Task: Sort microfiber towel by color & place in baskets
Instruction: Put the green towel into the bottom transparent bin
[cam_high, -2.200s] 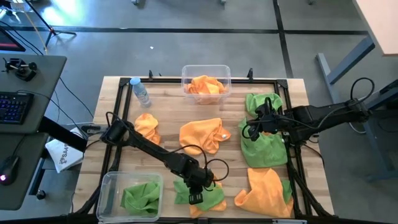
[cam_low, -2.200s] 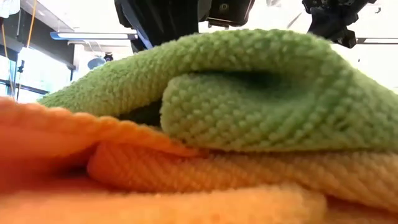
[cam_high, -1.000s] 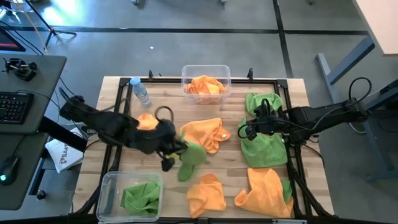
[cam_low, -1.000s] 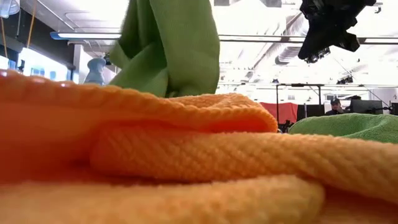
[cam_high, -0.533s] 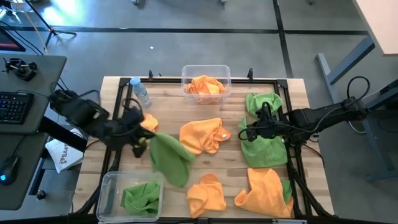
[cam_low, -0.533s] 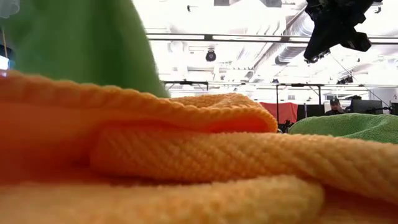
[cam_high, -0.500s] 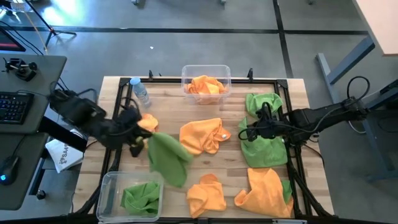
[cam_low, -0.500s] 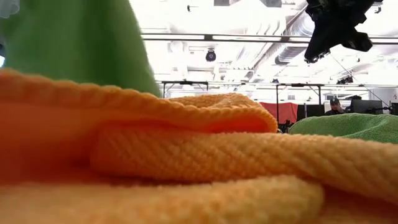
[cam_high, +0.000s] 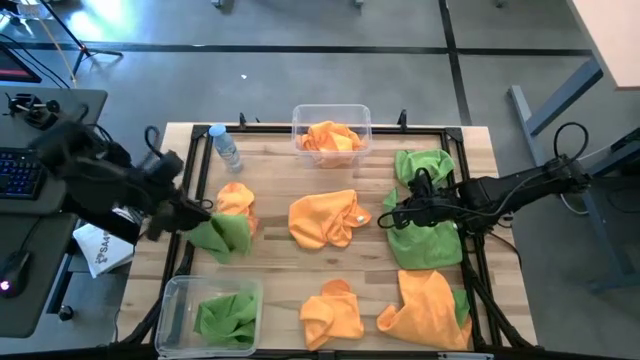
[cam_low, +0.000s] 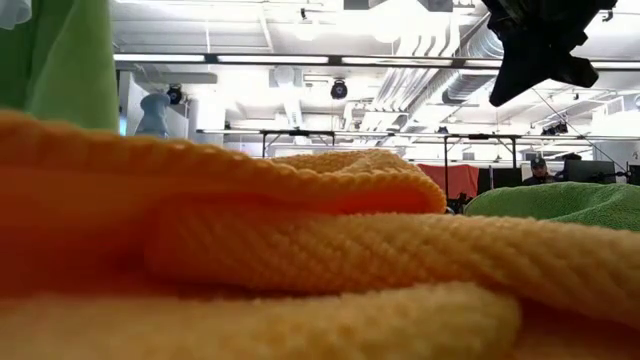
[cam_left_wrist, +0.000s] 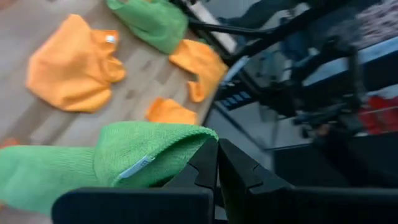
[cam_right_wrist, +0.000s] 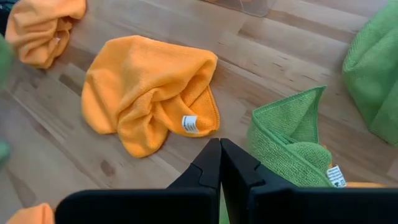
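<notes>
The left gripper (cam_high: 200, 222) is clamped on a green towel (cam_high: 227, 234), which hangs from it over the left side of the table (cam_high: 270, 170), above and just short of the near basket (cam_high: 172, 300) that already holds a green cloth (cam_high: 225, 318). The main risk is the drop: the towel trails off to one side of the pinched corner, so if the fingers part before the cloth is over the tub, it may drape across the rim or land on the orange towel (cam_high: 238, 200) beside it. The grip looks thin, on one fold only, so a quick swing could let it slip early. The right gripper (cam_high: 392, 216) is closed with nothing in it, hovering by the green pile (cam_high: 425, 240) at the right edge; the orange cloth (cam_right_wrist: 149, 99) lies just beyond its fingertips. The far basket (cam_high: 331, 112) holds orange cloth, so a mixed pick there would spoil the sort
</notes>
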